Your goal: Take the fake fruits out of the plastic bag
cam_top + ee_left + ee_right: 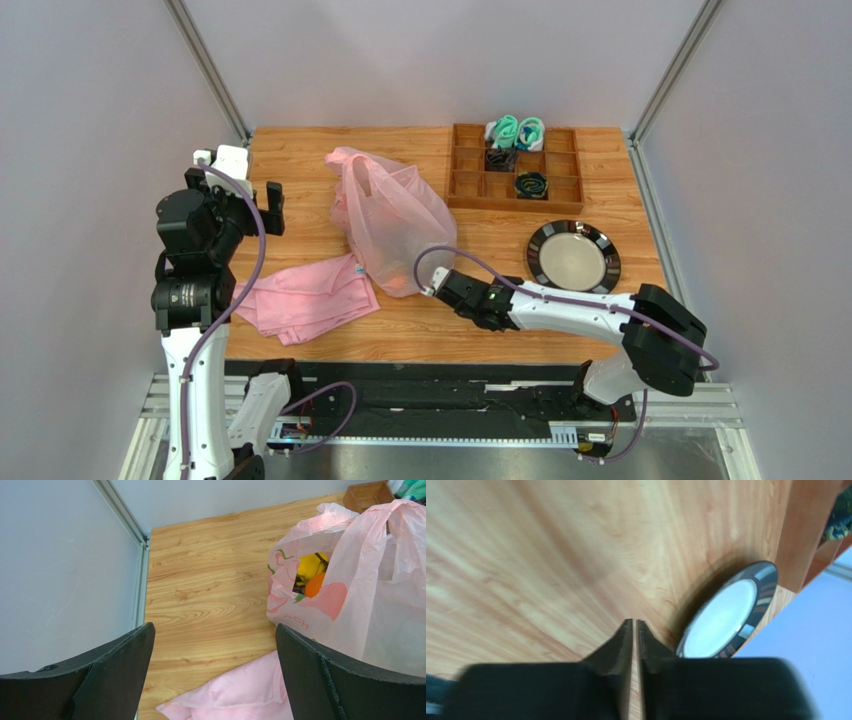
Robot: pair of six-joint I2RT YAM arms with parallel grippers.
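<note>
The translucent pink plastic bag stands slumped in the middle of the table, its handles at the far side. In the left wrist view the bag shows an opening with a yellow fruit and an orange inside; the other fruits are hidden. My left gripper is open and empty, held above the table left of the bag. My right gripper is shut and empty, low by the bag's near right bottom; its view shows no bag.
A folded pink cloth lies left of the bag's near side and under my left gripper. A wooden compartment tray with teal and black items stands at the back. A dark-rimmed plate lies right of the bag.
</note>
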